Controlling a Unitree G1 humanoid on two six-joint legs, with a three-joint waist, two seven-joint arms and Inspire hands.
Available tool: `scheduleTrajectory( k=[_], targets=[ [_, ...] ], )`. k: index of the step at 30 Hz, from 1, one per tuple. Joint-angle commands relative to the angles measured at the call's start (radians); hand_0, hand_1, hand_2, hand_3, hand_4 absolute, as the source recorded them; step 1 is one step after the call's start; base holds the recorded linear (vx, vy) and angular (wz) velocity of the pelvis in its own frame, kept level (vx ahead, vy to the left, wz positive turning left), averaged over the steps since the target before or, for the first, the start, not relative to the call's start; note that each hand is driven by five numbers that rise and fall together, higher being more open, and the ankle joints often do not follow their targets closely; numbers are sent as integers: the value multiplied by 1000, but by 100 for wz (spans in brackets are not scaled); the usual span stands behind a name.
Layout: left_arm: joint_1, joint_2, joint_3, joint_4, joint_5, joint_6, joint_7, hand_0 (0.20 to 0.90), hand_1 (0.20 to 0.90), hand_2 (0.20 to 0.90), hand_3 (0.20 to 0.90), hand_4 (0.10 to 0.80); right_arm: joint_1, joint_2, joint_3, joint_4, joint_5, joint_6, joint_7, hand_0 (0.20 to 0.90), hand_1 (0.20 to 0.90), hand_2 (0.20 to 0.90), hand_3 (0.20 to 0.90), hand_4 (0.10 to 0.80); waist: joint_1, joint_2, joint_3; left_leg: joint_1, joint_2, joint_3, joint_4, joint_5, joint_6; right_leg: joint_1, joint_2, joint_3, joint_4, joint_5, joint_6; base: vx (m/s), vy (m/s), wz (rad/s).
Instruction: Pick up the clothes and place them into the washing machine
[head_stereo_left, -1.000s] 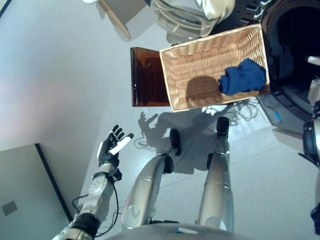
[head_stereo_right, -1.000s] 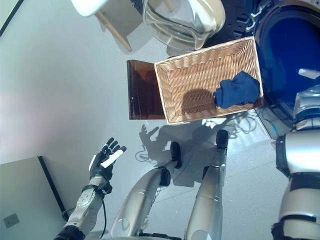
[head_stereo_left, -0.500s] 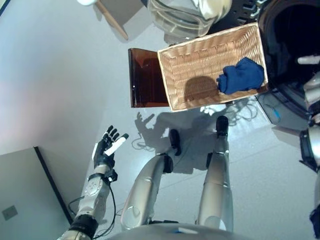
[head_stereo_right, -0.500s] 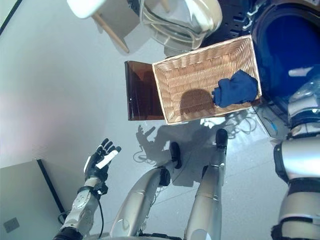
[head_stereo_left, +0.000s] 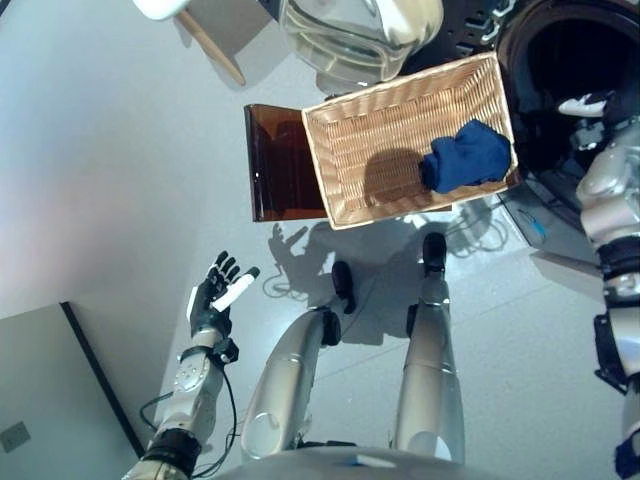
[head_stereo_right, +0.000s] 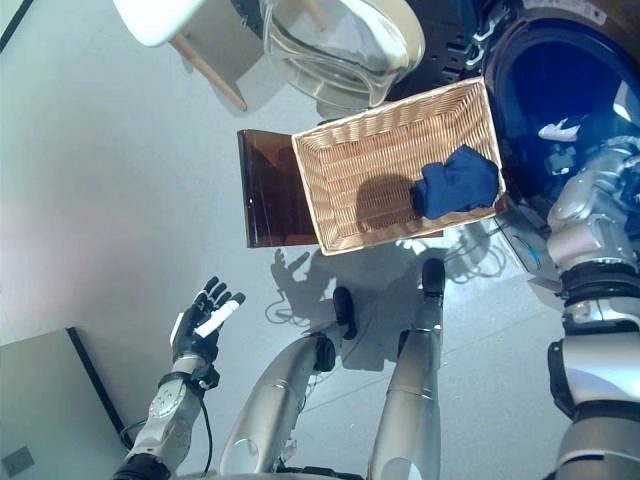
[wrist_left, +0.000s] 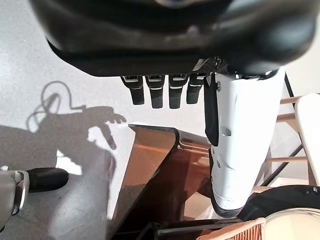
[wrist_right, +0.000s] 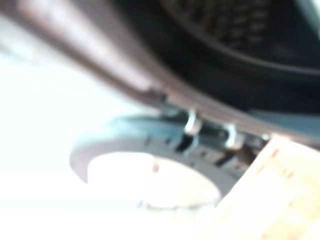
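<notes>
A dark blue garment (head_stereo_left: 465, 157) lies bunched at the right end of a wicker basket (head_stereo_left: 365, 130) on a brown translucent stool. To its right is the washing machine's dark drum opening (head_stereo_left: 545, 70), with the round glass door (head_stereo_left: 345, 30) swung open behind the basket. My right hand (head_stereo_left: 583, 104) is at the drum's mouth; only its white thumb cover shows, and no cloth is visible in it. The right wrist view is a blur of the drum rim (wrist_right: 150, 95). My left hand (head_stereo_left: 222, 295) hangs low at the left, open and empty, fingers (wrist_left: 160, 92) straight.
The brown translucent stool (head_stereo_left: 275, 160) stands under the basket, sticking out at its left side. A white chair with wooden legs (head_stereo_left: 210, 45) is at the top left. A grey panel (head_stereo_left: 50, 400) fills the lower left corner.
The whole picture has shifted left, so the camera moved. My right arm shows more, its hand a little further left at the drum's mouth. The left hand has hardly moved.
</notes>
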Motion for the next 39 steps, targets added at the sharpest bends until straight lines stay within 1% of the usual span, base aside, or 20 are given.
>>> scheduleTrajectory(
  k=[1, 4, 13, 21, 29, 39],
  targets=[
    [67, 49, 83, -18, 18, -70, 19, 900, 900, 900, 900, 800, -34, -47, -5, -106, -96, -49, -75, 900, 900, 900, 900, 800, 50, -26, -51, 6, 0, -29, -179, 129, -93, 2, 68, -71, 134, -131, -76, 0, 0, 0],
    [68, 52, 87, -24, 24, -71, 20, 900, 900, 900, 900, 800, -23, -22, 1, -114, -110, -56, -59, 900, 900, 900, 900, 800, 53, -28, -49, 5, 1, -29, -177, 129, -93, 0, 67, -73, 133, -130, -76, -4, -1, 1],
    [77, 46, 95, -31, 34, -70, 19, 900, 900, 900, 900, 800, 15, 13, 22, -167, -166, -67, -18, 900, 900, 900, 900, 800, 54, -34, -39, 2, 2, -29, -176, 131, -92, 1, 67, -74, 134, -128, -76, -1, 0, 0],
    [74, 40, 93, -32, 35, -71, 27, 900, 900, 900, 900, 800, 32, 75, 10, -169, -169, -61, -16, 900, 900, 900, 900, 800, 55, -40, -38, 0, 3, -31, -174, 131, -91, 0, 69, -75, 135, -128, -77, 0, 0, 0],
    [77, 41, 99, -34, 41, -67, 30, 900, 900, 900, 900, 800, 41, 113, 37, -203, -190, -71, 15, 900, 900, 900, 900, 800, 54, -46, -35, -3, 5, -31, -168, 130, -90, 1, 68, -77, 136, -128, -79, 0, 0, 0],
    [92, 43, 101, -46, 51, -64, 22, 900, 900, 900, 900, 800, 71, 90, 90, -241, -268, -90, 69, 900, 900, 900, 900, 800, 53, -51, -29, -6, 6, -33, -169, 132, -90, -2, 68, -79, 136, -127, -79, 0, 0, 0]
  ],
)
